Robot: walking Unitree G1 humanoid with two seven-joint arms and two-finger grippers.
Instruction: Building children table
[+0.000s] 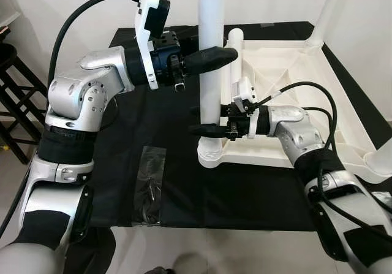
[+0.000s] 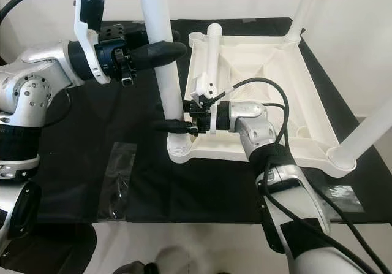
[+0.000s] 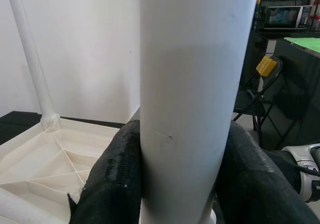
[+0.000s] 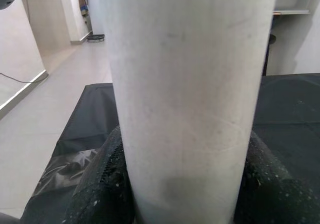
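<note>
Leg (image 1: pixel 211 72) upright in the corner socket of the upturned tabletop (image 1: pixel 288 72) | left gripper (image 1: pixel 211 56) clamps it high, right gripper (image 1: pixel 205 119) low | keep it plumb, twist both together until seated.

My head views are bright, evenly lit and sharp, with soft shadows on the black cloth (image 1: pixel 184 182). A clear bag (image 1: pixel 149 185) glints faintly. My wrist views blur the close white leg (image 3: pixel 192 98); backgrounds stay clearer.
</note>
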